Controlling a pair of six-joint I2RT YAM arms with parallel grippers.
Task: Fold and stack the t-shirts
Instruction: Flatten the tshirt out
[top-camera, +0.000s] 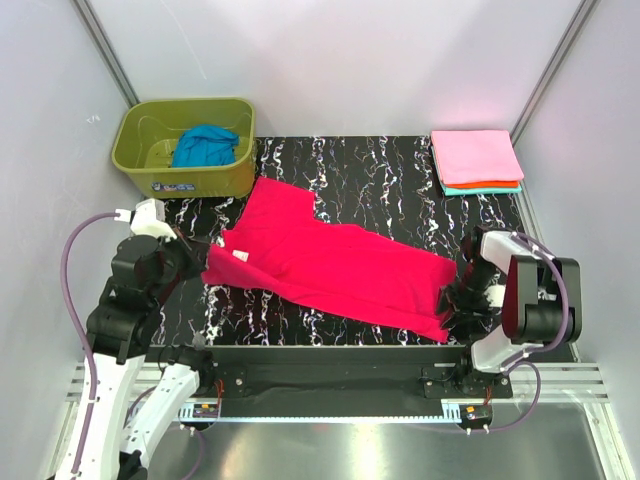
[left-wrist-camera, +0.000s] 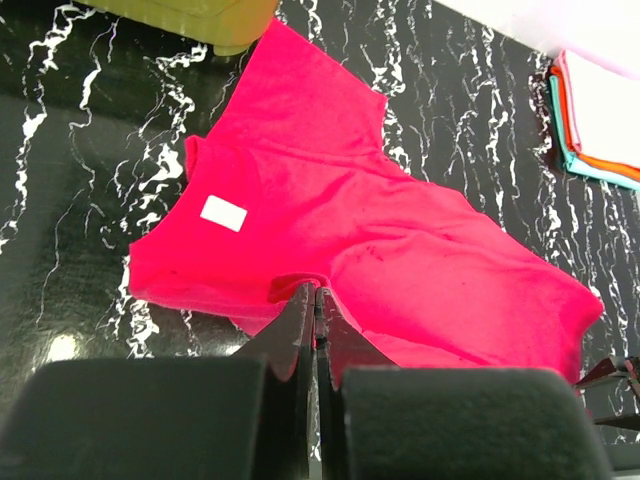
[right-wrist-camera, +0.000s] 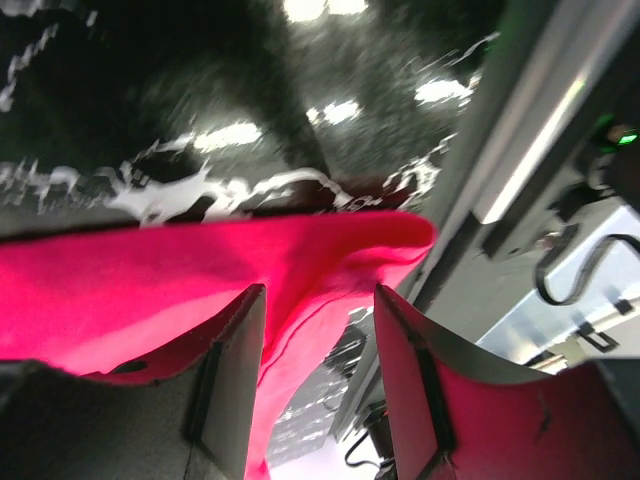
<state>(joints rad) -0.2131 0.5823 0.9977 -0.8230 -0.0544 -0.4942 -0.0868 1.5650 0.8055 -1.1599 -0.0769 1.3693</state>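
The crimson-red t-shirt (top-camera: 340, 262) lies spread diagonally on the black marbled mat, its white label facing up (left-wrist-camera: 223, 213). My left gripper (top-camera: 207, 264) is at the shirt's near left edge, its jaws shut on a small fold of red cloth (left-wrist-camera: 316, 290). My right gripper (top-camera: 452, 300) is at the shirt's near right corner, its jaws open with the red hem (right-wrist-camera: 330, 270) draped between the fingers (right-wrist-camera: 235, 340). A folded stack at the back right has the light pink t-shirt (top-camera: 476, 156) on top, then orange (top-camera: 490, 185) and teal (top-camera: 480, 191) edges. The blue t-shirt (top-camera: 205, 146) lies crumpled in the tub.
The olive-green tub (top-camera: 150, 172) stands at the back left, just beyond the shirt's sleeve. The mat's near edge meets a metal rail (top-camera: 330, 372) with the arm bases. White walls close in on both sides.
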